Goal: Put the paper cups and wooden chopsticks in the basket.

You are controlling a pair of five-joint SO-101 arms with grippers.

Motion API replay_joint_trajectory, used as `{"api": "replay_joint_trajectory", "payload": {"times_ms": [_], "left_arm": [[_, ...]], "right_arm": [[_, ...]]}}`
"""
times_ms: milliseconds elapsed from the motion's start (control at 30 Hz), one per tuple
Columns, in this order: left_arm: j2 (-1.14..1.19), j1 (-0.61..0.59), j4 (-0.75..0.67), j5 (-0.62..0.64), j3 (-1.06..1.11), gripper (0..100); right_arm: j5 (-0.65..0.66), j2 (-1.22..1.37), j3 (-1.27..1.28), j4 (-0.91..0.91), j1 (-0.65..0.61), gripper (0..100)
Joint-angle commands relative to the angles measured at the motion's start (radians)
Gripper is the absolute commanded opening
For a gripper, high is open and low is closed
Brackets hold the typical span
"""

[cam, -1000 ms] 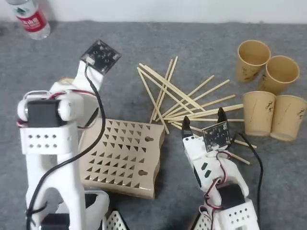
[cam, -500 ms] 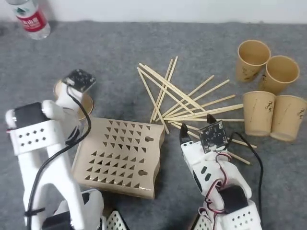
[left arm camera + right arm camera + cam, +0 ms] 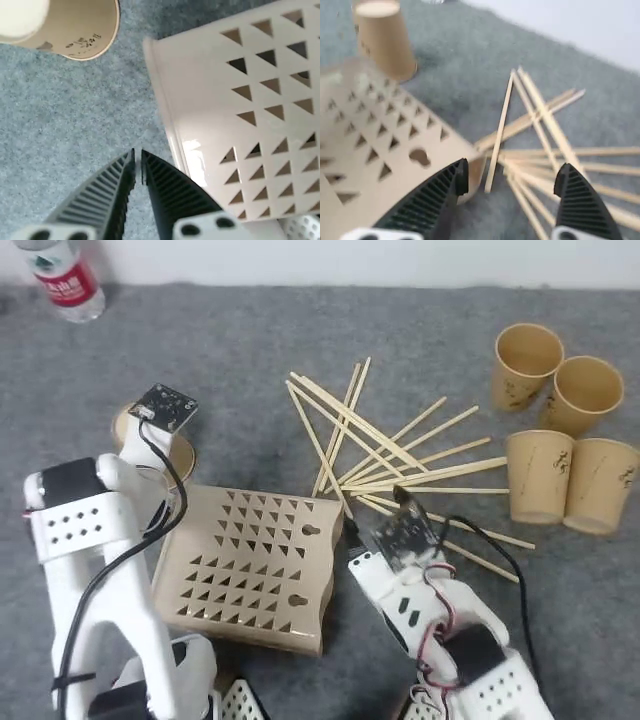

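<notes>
Several wooden chopsticks [image 3: 390, 455] lie crossed in a loose pile on the grey carpet. The beige perforated basket [image 3: 250, 565] lies near the front, its patterned face up. My right gripper [image 3: 377, 512] is open between the basket's right edge and the pile, with chopsticks [image 3: 540, 130] just ahead of its fingers [image 3: 452, 182]. My left gripper [image 3: 137, 156] is shut on nothing, low over the carpet beside the basket's left edge [image 3: 165, 130]. One paper cup [image 3: 65, 25] stands upside down just beyond it [image 3: 182, 455]. Several more paper cups [image 3: 540, 475] stand at the right.
A plastic bottle [image 3: 65, 275] lies at the back left corner. The left arm's white body [image 3: 90, 570] stands over the front left. Bare carpet stretches between the bottle and the chopstick pile.
The left arm drew back and dropped from near the basket's far left corner to beside its left edge, short of the lone cup. The right gripper swung left toward the basket's right edge.
</notes>
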Motion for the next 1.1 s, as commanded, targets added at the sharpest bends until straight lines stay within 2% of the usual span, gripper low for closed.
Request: {"api": "replay_joint_trajectory", "payload": {"times_ms": [0,133,333,633,800,967,1067], "left_arm": [[-0.008,-0.003,-0.046,0.028,-0.012,1],[-0.008,-0.005,-0.100,0.124,-0.008,1],[-0.008,-0.005,-0.095,0.152,-0.010,1],[-0.008,0.038,-0.092,0.173,-0.013,1],[-0.008,0.114,-0.069,0.239,-0.058,1],[-0.008,0.250,-0.012,0.284,-0.059,1],[-0.008,0.270,-0.015,0.310,-0.067,1]], "right_arm": [[-0.014,0.186,-0.187,-0.016,-0.013,30.5],[-0.086,0.440,-0.393,0.048,-0.016,31.0],[-0.087,0.680,-0.407,0.001,-0.015,31.0],[-0.021,0.714,-0.293,-0.137,-0.012,31.0],[-0.021,0.720,-0.290,-0.140,-0.012,30.9],[-0.021,0.720,-0.290,-0.140,0.030,30.9],[-0.023,0.720,-0.290,-0.137,0.053,30.9]]}}
